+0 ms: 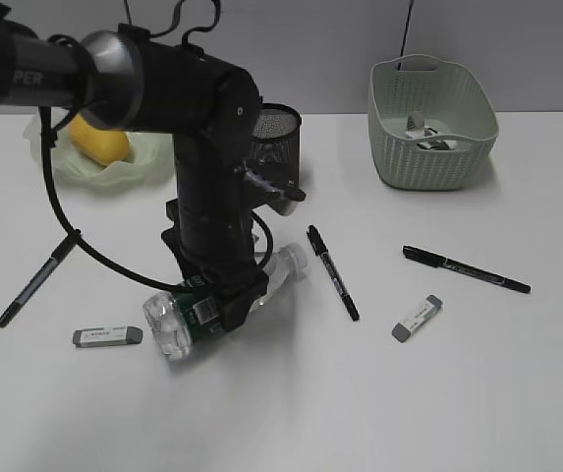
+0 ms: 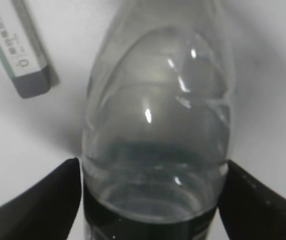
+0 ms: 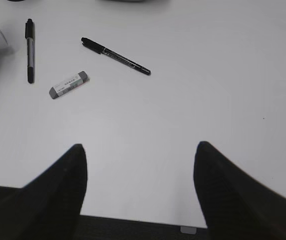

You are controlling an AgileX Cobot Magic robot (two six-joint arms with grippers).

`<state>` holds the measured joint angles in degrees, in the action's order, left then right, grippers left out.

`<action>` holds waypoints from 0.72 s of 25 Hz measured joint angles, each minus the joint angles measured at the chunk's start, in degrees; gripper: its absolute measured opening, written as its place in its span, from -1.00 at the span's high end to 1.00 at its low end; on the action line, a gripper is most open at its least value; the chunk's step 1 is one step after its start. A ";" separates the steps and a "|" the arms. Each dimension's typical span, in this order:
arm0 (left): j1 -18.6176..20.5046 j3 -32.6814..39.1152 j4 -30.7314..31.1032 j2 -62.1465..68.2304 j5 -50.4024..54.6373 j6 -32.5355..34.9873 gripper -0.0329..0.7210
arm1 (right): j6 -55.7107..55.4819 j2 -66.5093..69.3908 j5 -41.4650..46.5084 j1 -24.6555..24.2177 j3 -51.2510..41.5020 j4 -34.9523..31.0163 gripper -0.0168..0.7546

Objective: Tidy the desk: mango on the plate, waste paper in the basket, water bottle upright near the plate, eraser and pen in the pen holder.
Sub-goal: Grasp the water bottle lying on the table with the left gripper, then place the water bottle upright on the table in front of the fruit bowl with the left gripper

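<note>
Water bottle [image 1: 224, 300] lies on its side on the desk [image 1: 478, 393], its labelled middle between the left claw's [image 1: 212, 307] spread, unclenched fingers; whether they touch it I cannot tell. Clear, thin, ribbed plastic looks light, slick and crushable, so hold the label band. Far right, the right claw [image 3: 140, 175] hangs released over bare desk.

A plain grey wall [image 1: 536, 39] stands at the back.

"PER" on left arm [image 1: 26, 74]
</note>
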<state>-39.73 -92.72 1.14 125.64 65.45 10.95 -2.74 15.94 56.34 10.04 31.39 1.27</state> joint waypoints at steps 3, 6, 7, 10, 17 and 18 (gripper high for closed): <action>-0.07 -0.11 0.00 1.05 0.70 -0.02 -0.74 | 0.00 0.00 0.00 0.00 0.00 0.00 -0.42; -0.13 -0.37 0.55 1.19 1.16 -0.30 -0.59 | 0.00 0.00 0.00 0.00 0.00 0.00 -0.42; -0.19 -0.48 0.85 1.19 1.39 -0.63 -0.54 | 0.00 0.00 0.00 0.00 0.00 0.00 -0.42; -0.19 -0.48 2.07 1.01 2.65 -1.10 -0.41 | 0.00 0.00 0.00 0.00 0.00 0.00 -0.42; -0.19 -0.48 2.58 -3.48 3.69 -1.22 -0.39 | 0.00 0.00 0.00 0.00 0.00 0.00 -0.42; -0.19 -0.48 2.51 -5.06 3.69 -1.27 -0.39 | 0.00 0.00 0.00 0.00 0.00 0.00 -0.42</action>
<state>-39.92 -93.20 3.65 120.58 69.14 9.68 -2.74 15.94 56.34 10.04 31.39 1.27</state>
